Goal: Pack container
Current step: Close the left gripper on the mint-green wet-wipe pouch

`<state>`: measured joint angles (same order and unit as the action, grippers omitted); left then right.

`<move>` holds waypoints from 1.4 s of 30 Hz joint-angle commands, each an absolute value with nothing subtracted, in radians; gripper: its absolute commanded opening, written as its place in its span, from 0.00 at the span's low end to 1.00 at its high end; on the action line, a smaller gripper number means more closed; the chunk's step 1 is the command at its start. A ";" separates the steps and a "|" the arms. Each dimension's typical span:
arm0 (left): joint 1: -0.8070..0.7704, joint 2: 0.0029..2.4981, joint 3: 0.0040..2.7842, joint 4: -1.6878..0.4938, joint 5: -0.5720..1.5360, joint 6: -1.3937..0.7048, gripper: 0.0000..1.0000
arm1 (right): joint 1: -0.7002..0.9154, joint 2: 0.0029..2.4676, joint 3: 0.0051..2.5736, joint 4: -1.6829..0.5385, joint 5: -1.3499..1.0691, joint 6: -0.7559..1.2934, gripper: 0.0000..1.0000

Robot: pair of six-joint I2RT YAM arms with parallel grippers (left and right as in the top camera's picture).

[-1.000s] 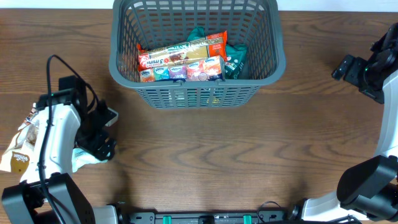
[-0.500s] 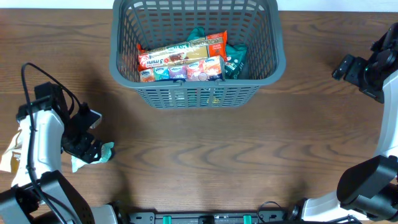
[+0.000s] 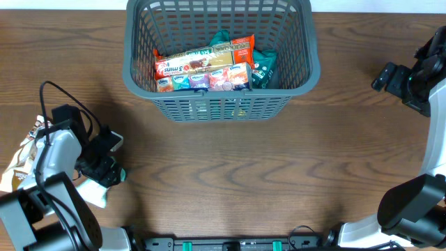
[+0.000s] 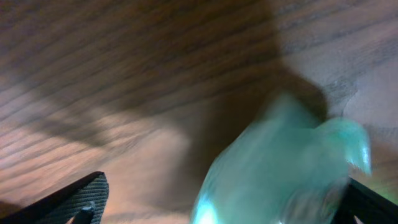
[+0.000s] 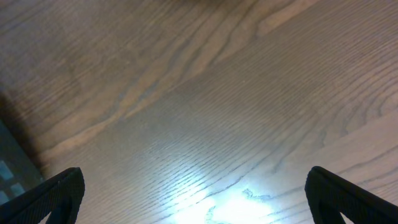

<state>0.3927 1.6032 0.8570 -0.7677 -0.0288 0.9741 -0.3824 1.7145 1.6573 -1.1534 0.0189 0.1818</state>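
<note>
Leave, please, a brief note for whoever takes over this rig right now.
Left pincer: open, low over the table, a blurred teal packet between its fingers, not clamped.
Right pincer: open above the table, at the right edge.
The container stands at the far middle, several snack packs inside.
Left to pack: the teal packet and a brown bag at the left edge.

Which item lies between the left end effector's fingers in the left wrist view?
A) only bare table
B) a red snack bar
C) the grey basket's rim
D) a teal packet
D: a blurred teal packet fills much of the space between the fingers of the left end effector, with the wooden table behind it.
</note>
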 commanded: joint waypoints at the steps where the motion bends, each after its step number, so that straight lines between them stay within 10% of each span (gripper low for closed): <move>1: 0.396 1.642 0.851 -0.765 0.025 0.987 0.79 | -0.385 1.711 1.658 -1.156 0.025 0.179 0.99; 4: 0.395 1.642 0.851 -0.765 0.059 0.986 0.50 | -0.385 1.711 1.658 -1.156 0.025 0.179 0.99; 18: 0.350 1.582 0.851 -0.739 0.199 0.843 0.47 | -0.385 1.711 1.657 -1.159 0.018 0.179 0.99; 21: 0.347 1.560 0.871 -0.714 0.199 0.709 0.06 | -0.385 1.711 1.658 -1.168 0.019 0.179 0.99; 25: 0.347 1.544 0.884 -0.712 0.199 0.681 0.05 | -0.385 1.711 1.658 -1.169 0.018 0.179 0.99; 27: 0.347 1.543 0.884 -0.712 0.198 0.682 0.12 | -0.385 1.711 1.658 -1.170 0.018 0.179 0.99; 29: 0.347 1.543 0.884 -0.712 0.198 0.682 0.50 | -0.385 1.711 1.658 -1.171 0.018 0.178 0.99; 35: 0.347 1.543 0.884 -0.713 0.198 0.682 0.47 | -0.385 1.711 1.657 -1.172 0.019 0.178 0.99; 42: 0.347 1.543 0.884 -0.745 0.134 0.682 0.77 | -0.385 1.711 1.657 -1.170 0.019 0.178 0.99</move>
